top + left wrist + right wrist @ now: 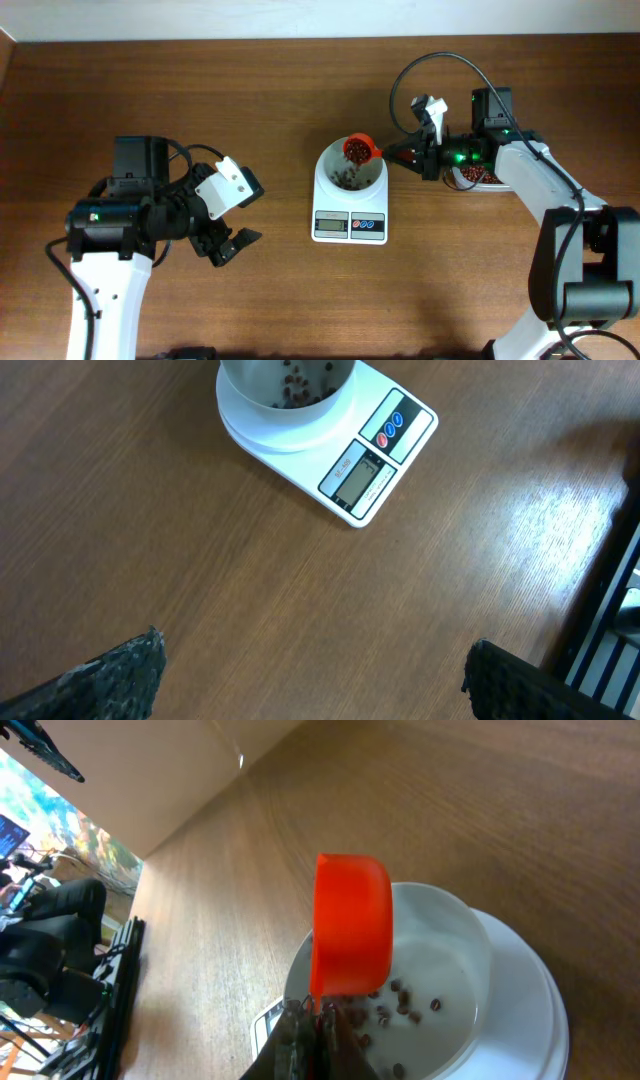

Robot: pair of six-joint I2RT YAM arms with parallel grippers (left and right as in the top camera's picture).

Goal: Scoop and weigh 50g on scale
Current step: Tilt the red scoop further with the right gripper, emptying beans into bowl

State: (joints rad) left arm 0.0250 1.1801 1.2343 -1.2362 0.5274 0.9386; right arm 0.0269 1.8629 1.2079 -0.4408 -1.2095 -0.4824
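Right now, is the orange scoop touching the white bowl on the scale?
Cannot tell. In the right wrist view the orange scoop overlaps the rim of the white bowl, and overhead it hangs over that rim; neither shows contact or a gap.

Your desk (pixel 300 300) is brown wood grain with a smooth, semi-gloss finish; you can see light glaring off it in the left wrist view. The scale (pixel 349 226) looks like smooth white plastic, lightly glossy, with a flat grey display (pixel 362 472). Its bowl (pixel 455 950) is white, smooth and satiny. The scoop (pixel 350 925) is orange-red plastic, smooth, with a soft sheen. The beans (pixel 347 179) are dark red-brown and dull-skinned. On your left claw (pixel 315 685) the pads (pixel 115 675) are dark, rough and grainy. The arm shells (pixel 105 290) are smooth white plastic.
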